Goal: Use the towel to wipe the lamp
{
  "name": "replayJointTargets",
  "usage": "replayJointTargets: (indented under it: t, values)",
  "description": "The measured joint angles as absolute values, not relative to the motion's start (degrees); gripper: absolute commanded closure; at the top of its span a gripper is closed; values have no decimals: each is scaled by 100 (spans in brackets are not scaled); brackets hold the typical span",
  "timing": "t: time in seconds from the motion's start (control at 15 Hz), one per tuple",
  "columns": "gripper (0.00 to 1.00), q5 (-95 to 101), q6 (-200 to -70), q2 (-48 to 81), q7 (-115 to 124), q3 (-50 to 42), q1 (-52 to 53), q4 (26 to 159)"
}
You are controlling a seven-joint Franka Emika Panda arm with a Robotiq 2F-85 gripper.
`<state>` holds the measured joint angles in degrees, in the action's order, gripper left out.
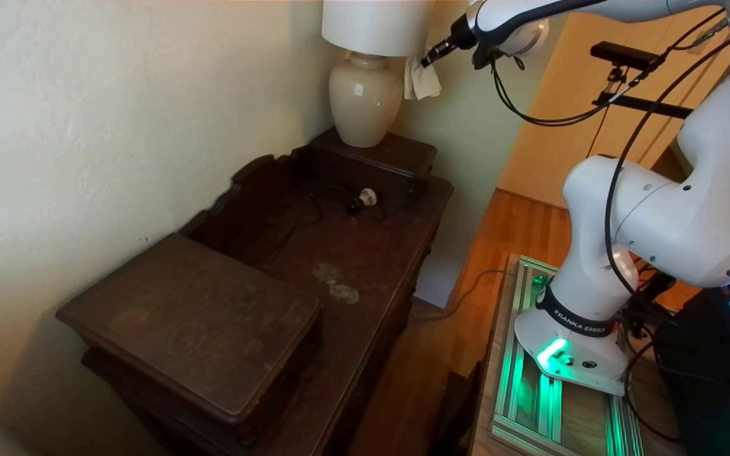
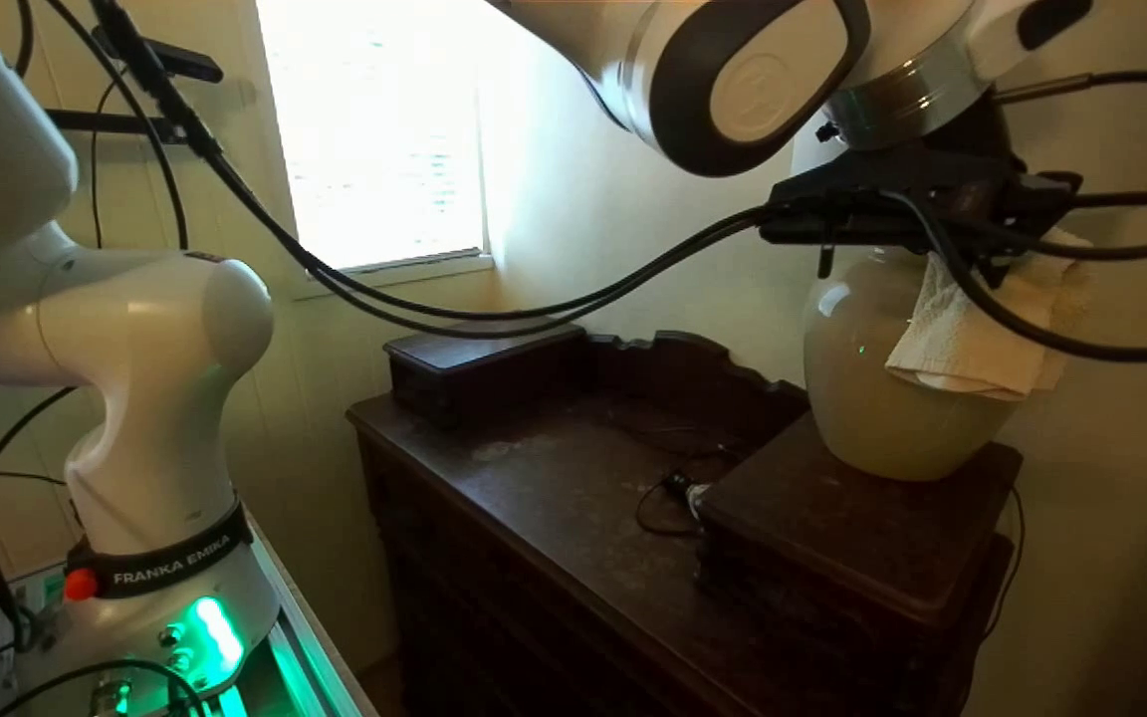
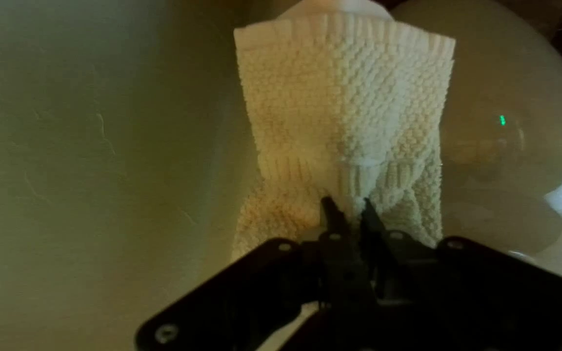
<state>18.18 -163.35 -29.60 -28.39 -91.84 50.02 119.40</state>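
the gripper [image 3: 348, 202] has its two fingers [image 3: 332, 210] pinched close together, with a fold of the towel [image 3: 344, 97] caught between them. the towel hangs beside the lamp [image 1: 365, 101], near the bottom edge of its white shade [image 1: 374, 25]; i can't tell if cloth and lamp touch. the towel looks light, soft and floppy, all little bumps with ribbed stripes, so it should bend around curves. a thick, bunched fold is a good place to hold it. the lamp's round jar looks like smooth, shiny clay, so it may be slippery and could break if knocked off the dark wooden dresser [image 1: 377, 247].
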Motion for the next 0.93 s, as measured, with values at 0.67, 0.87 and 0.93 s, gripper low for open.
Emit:
replayJointTargets:
  t: [0.67,0.87,0.93]
  values:
    - [97,1818,-16346,-3111,-2843,-10279,6266,11381]
    - [97,1827,-16352,-3206,-2843,-10432,6473,11322]
    - [97,1827,-16353,-3234,-2842,-10474,6541,11302]
